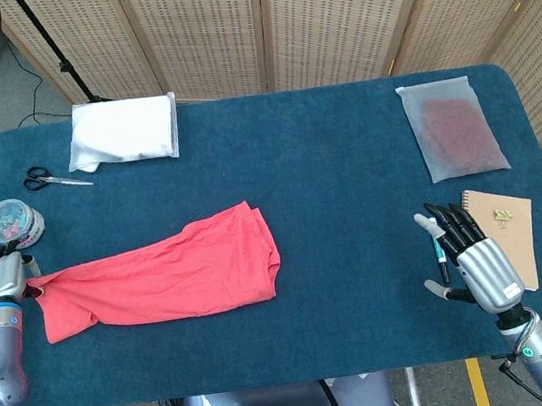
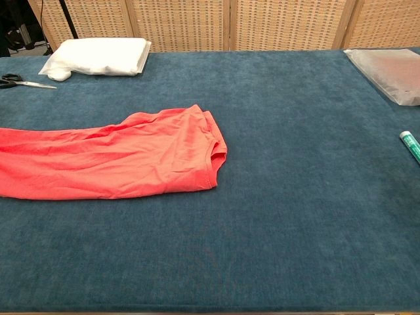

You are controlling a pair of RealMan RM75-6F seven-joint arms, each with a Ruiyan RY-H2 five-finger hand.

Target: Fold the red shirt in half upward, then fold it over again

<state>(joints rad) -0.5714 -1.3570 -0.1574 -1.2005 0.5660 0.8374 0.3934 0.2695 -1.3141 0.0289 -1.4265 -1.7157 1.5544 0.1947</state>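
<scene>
The red shirt (image 1: 160, 274) (image 2: 111, 161) lies folded into a long band at the left of the blue table, its neck end pointing right. My left hand (image 1: 1, 279) sits at the table's left edge and pinches the shirt's left end. It is outside the chest view. My right hand (image 1: 468, 256) hovers near the front right with fingers spread and holds nothing. It also does not show in the chest view.
A white folded cloth (image 1: 125, 131) and scissors (image 1: 54, 179) lie at the back left. A round tub (image 1: 13, 222) stands by the left edge. A clear bag (image 1: 450, 127), a notebook (image 1: 505, 226) and a pen (image 2: 410, 146) are at the right.
</scene>
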